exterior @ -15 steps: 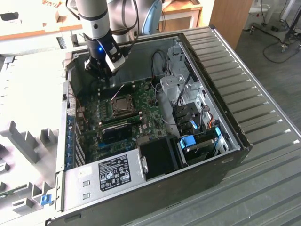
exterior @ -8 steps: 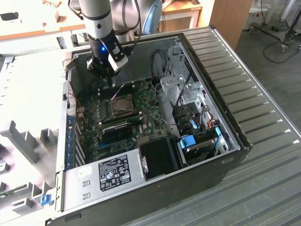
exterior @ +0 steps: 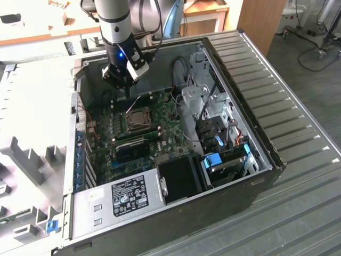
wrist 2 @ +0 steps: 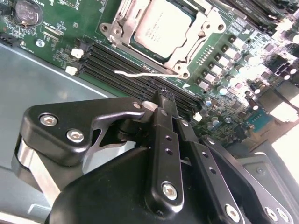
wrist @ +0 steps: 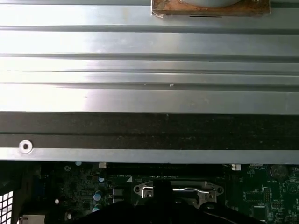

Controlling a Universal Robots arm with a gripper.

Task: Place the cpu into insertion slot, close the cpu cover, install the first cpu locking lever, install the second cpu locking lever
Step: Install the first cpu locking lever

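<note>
Fingertips [wrist 2: 166, 108] are seen drawn together in the second wrist view, with no gap between them and nothing caught in them. The gripper [wrist 2: 166, 95] is held over the memory slots [wrist 2: 117, 63], close beside the insertion slot [exterior: 131, 120]. Its tip is pointed toward a thin silvery locking lever [wrist 2: 140, 73] that stands off from the socket frame. Whether the tip touches that wire cannot be told.

The cpu [wrist 2: 161, 28] is seated in the slot with its dull silver top upward. The cpu cover [wrist 2: 208, 32] is laid down around it, and the chip shows through the square cut-out. A coin cell [wrist 2: 28, 11] is seen on the green circuit board [wrist 2: 60, 32], well apart from the socket.

In the exterior view the arm is seen reaching down into an open computer case [exterior: 250, 96] that lies on a ribbed metal table [exterior: 298, 160]. The lever appears there as a pale line slanting up from the socket toward the gripper. A power supply [exterior: 120, 197] and a blue-tabbed drive bay [exterior: 214, 160] are seen at the near end of the case.

In the first wrist view the socket is seen low and partly hidden by the gripper, with the lever as a bright bar across it. The case wall and the ribbed surface are seen beyond it.
</note>
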